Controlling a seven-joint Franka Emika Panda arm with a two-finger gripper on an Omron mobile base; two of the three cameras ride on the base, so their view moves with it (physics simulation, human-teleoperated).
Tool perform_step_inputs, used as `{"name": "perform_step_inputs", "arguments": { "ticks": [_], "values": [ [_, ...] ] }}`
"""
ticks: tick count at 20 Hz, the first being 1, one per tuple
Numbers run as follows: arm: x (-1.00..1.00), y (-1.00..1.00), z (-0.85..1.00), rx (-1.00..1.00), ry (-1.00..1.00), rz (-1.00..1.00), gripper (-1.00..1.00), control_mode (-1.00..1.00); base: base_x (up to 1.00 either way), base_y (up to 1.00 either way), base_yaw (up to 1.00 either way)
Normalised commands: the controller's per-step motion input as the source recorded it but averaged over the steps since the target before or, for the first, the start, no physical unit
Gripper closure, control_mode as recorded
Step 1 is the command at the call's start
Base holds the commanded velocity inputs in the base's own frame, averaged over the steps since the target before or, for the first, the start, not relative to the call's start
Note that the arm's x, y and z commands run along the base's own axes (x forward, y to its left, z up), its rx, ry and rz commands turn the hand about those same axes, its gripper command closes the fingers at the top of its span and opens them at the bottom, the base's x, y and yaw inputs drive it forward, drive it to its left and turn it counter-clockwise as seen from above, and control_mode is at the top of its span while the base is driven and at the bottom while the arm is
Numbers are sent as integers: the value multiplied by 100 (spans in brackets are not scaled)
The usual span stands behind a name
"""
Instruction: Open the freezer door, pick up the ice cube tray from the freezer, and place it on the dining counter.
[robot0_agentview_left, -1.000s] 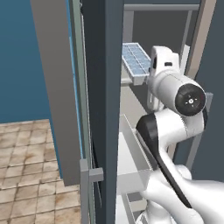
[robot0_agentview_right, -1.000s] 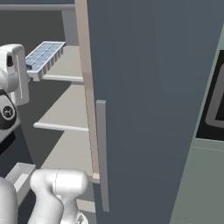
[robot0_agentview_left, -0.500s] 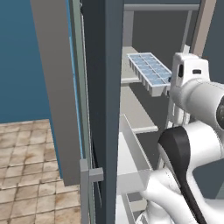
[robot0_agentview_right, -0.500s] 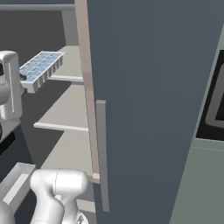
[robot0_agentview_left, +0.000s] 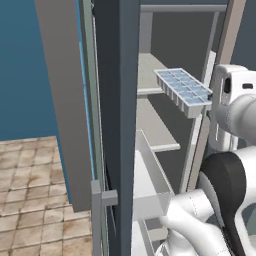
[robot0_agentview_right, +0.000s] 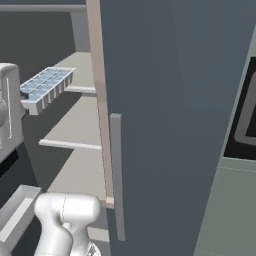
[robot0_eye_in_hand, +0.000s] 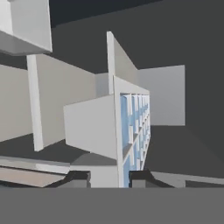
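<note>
The freezer stands open, showing light grey shelves. Its freezer door is swung out at the left, edge-on, with the grey bar handle low on it. The ice cube tray, pale grey with light blue cubes, hangs in the air in front of the upper shelf. My gripper is shut on the tray's near end. In the hand view the ice cube tray stands on edge between my gripper's dark fingertips.
A second slate-grey door with tan trim and a bar handle stays closed to the right of the opening. A white bin juts out low in the freezer. Tiled floor lies to the left.
The hand has drawn back out of the freezer with the tray, which now sits lower and nearer the cameras. The grip has not changed.
</note>
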Motion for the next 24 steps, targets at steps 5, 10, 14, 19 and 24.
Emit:
{"name": "perform_step_inputs", "arguments": {
  "ticks": [5, 10, 14, 19, 24],
  "values": [
    [0, 0, 0, 0, 0, 0, 100, 100, -88, -29, 0],
    [0, 0, 0, 0, 0, 0, 100, 100, -100, -19, -5],
    [0, 0, 0, 0, 0, 0, 100, 100, -96, -30, -34],
    [0, 0, 0, 0, 0, 0, 100, 100, -65, -20, -75],
    [0, 0, 0, 0, 0, 0, 100, 100, -23, 0, -97]
  ]
}}
